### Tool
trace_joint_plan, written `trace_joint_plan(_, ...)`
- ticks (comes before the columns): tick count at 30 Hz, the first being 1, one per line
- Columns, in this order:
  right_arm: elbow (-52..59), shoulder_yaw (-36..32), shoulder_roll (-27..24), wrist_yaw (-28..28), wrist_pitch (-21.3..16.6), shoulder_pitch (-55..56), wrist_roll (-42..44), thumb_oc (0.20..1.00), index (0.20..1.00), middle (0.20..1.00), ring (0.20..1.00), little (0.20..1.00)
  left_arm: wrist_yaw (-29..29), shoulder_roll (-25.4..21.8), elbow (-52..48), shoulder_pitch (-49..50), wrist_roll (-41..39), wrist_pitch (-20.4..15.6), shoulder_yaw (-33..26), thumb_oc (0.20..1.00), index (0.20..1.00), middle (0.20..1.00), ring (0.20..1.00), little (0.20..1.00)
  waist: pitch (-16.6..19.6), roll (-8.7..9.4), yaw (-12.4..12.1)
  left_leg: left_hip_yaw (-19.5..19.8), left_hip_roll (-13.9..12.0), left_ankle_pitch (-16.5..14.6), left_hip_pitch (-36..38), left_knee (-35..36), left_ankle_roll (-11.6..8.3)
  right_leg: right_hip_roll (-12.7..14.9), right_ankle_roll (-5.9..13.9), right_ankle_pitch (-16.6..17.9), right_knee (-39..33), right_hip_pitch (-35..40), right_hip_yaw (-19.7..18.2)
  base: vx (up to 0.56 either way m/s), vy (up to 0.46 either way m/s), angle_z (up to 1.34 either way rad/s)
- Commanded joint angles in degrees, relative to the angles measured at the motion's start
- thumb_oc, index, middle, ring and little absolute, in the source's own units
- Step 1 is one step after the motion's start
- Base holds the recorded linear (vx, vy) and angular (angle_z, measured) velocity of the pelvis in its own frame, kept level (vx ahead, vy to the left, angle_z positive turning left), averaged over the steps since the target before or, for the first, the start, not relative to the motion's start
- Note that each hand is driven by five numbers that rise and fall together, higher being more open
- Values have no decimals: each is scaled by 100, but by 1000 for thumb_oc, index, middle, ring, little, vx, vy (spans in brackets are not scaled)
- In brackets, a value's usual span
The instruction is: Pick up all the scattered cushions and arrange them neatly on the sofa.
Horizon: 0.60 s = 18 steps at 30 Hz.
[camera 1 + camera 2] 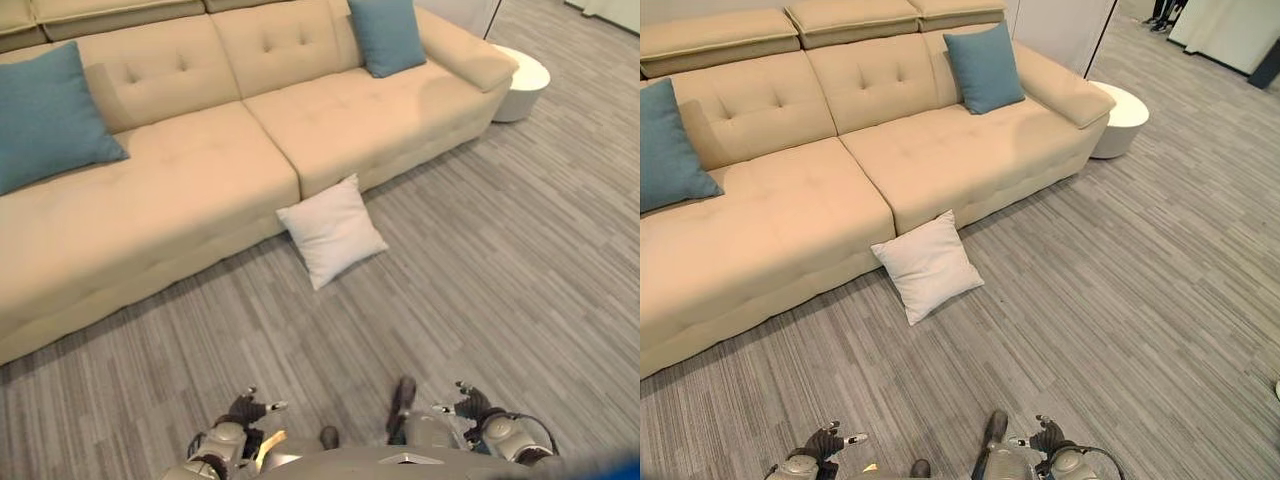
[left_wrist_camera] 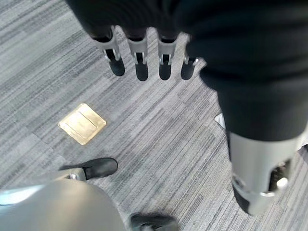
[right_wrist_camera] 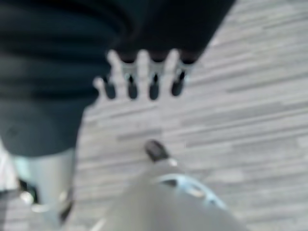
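Sofa [image 1: 200, 170], beige and tufted, is seen across the left eye view, with one teal cushion [image 1: 45, 115] leaned at its left end and a second teal cushion [image 1: 387, 35] at its right end. A white cushion [image 1: 332, 230] is seen on the grey floor [image 1: 480, 260], propped against the sofa's front edge, well ahead of both hands. The left hand [image 1: 245, 408] and right hand [image 1: 470, 400] are seen low, apart from every cushion. In the right eye view a round white side table [image 1: 1118, 118] is seen just beside the sofa's right arm. In the left wrist view the left hand's fingers [image 2: 139, 53] are seen straight, nothing held, above the floor and a brass floor plate [image 2: 82, 123]. In the right wrist view the right hand's fingers [image 3: 144, 74] are seen straight, released, nothing held.
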State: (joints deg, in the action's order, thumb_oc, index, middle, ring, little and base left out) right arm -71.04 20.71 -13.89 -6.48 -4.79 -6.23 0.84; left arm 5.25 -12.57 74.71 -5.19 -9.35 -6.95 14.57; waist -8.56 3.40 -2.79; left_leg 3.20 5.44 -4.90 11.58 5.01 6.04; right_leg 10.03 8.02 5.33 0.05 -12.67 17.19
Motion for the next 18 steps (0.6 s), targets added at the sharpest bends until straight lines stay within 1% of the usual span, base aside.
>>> trace_joint_plan(1,-12,1,-219,14,-39,-40,-121,1000,1000,1000,1000,1000,18,75,126,-118,247,-135,-61,1000,1000,1000,1000,1000,-62,72,-20,146,-166,-576,-213,-499,-484,-147,4,-15,93,427,-268,440,-260,62)
trace_joint_plan(2,-32,-3,-229,25,-46,41,-122,1000,1000,1000,1000,1000,8,96,162,-31,247,-134,-91,1000,1000,1000,1000,1000,38,61,-35,219,-316,-717,-93,-601,-602,-213,-63,-94,195,534,-232,326,-204,58)
trace_joint_plan(3,-32,-3,-226,25,-46,40,-122,1000,1000,1000,1000,1000,8,94,161,-31,247,-134,-91,1000,1000,1000,1000,1000,48,76,-21,232,-300,-700,-113,-600,-598,-194,-59,-87,192,520,-224,315,-226,58)
trace_joint_plan(5,-21,20,-248,30,-77,89,-100,1000,1000,1000,1000,1000,-16,106,172,51,229,-132,-108,1000,1000,1000,1000,1000,120,59,-31,296,-451,-657,-154,-923,-738,-308,-189,-253,211,691,-163,199,-208,44)
trace_joint_plan(7,22,39,-263,23,-128,67,-31,1000,1000,1000,1000,1000,-27,103,157,56,201,-128,-89,1000,1000,1000,1000,1000,74,55,-69,279,-576,-284,-514,-1781,-943,-447,-360,-406,138,947,-151,162,-279,10)
trace_joint_plan(8,62,46,-296,-23,-169,7,55,1000,1000,1000,1000,1000,-23,124,95,11,149,-122,-63,1000,1000,1000,1000,1000,-67,124,-127,107,-637,73,-1078,-2713,-1015,-456,-486,-514,36,1162,-106,79,-221,12)
trace_joint_plan(9,61,45,-296,-23,-170,4,56,1000,1000,1000,1000,1000,-23,123,95,9,149,-122,-63,1000,1000,1000,1000,1000,-62,117,-120,115,-643,55,-1109,-2755,-1016,-463,-488,-512,35,1154,-98,87,-279,14)
trace_joint_plan(10,99,52,-342,-38,-166,-26,127,1000,1000,1000,1000,1000,1,132,40,-41,85,-113,-51,1000,1000,1000,1000,1000,-166,195,-167,-228,-785,151,-1521,-3305,-954,-503,-619,-650,-92,1389,-49,56,-144,15)
trace_joint_plan(11,98,50,-342,-37,-166,-27,128,1000,1000,1000,1000,1000,1,131,39,-42,84,-113,-50,1000,1000,1000,1000,1000,-167,188,-168,-226,-792,137,-1533,-3330,-954,-511,-621,-648,-94,1389,-48,135,-223,17)
trace_joint_plan(12,87,38,-379,-46,-154,-27,189,1000,1000,1000,1000,1000,19,157,7,-57,61,-125,-15,1000,1000,1000,1000,1000,-218,215,-202,-468,-790,23,-1793,-3263,-887,-519,-632,-729,-190,1541,24,76,-75,21)
trace_joint_plan(13,87,37,-379,-45,-154,-26,189,1000,1000,1000,1000,1000,20,158,7,-57,61,-125,-14,1000,1000,1000,1000,1000,-220,210,-204,-468,-794,12,-1794,-3275,-886,-523,-631,-729,-194,1547,24,208,-118,26)
trace_joint_plan(14,66,28,-410,-56,-156,-7,171,1000,1000,1000,1000,1000,33,176,0,-64,109,-126,5,1000,1000,1000,1000,1000,-201,239,-241,-730,-601,-258,-2024,-2724,-768,-523,-593,-819,-255,1660,96,137,-38,30)
trace_joint_plan(15,65,28,-410,-56,-156,-4,171,1000,1000,1000,1000,1000,33,177,-1,-61,109,-126,6,1000,1000,1000,1000,1000,-212,240,-253,-742,-599,-267,-1998,-2715,-763,-519,-587,-822,-258,1678,85,193,-43,43)
trace_joint_plan(16,81,25,-410,-76,-164,19,164,1000,1000,1000,1000,1000,44,176,-23,-46,115,-129,8,1000,1000,1000,1000,1000,-191,229,-276,-807,-483,-271,-2045,-2397,-720,-561,-569,-873,-260,1709,99,189,1,34)
trace_joint_plan(17,89,47,-407,-89,-173,28,130,1000,1000,1000,1000,1000,40,176,-51,-22,139,-135,2,1000,1000,1000,1000,1000,-156,158,-334,-882,-330,10,-2197,-1824,-697,-708,-556,-984,-273,1810,63,266,6,14)
trace_joint_plan(18,91,68,-401,-83,-170,47,107,1000,1000,1000,1000,1000,28,173,-64,-8,175,-135,5,1000,1000,1000,1000,1000,-137,116,-366,-954,-322,231,-2229,-1510,-708,-796,-567,-1066,-276,1897,38,269,12,15)
